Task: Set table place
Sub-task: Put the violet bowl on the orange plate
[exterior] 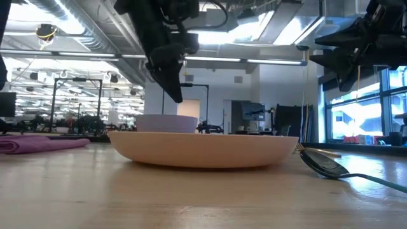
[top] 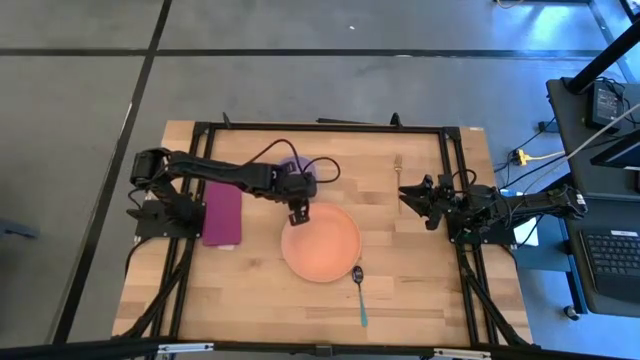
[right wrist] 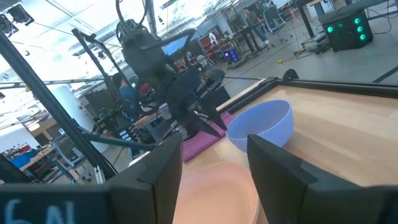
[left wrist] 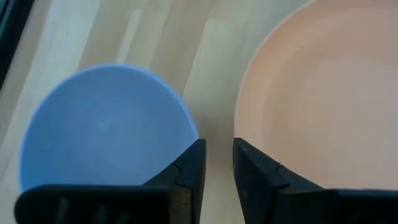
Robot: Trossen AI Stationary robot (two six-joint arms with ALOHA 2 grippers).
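Peach-orange round plate (top: 320, 243) mid-table (top: 420, 290); lavender bowl (top: 296, 168) just beyond, magenta napkin (top: 222, 214) left, teal-handled spoon (top: 359, 291) right, slim fork (top: 397, 168) far right. Left gripper (top: 299, 213) above plate's far-left rim, fingers narrowly apart. Right gripper (top: 411, 194) beside the fork, seemingly parted.

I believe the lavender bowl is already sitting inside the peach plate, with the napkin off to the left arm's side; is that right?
Not quite. The bowl stands on the table beside the plate, not inside it; the high view shows this, and the left wrist view shows bare wood between them. The napkin does lie on the left arm's side.
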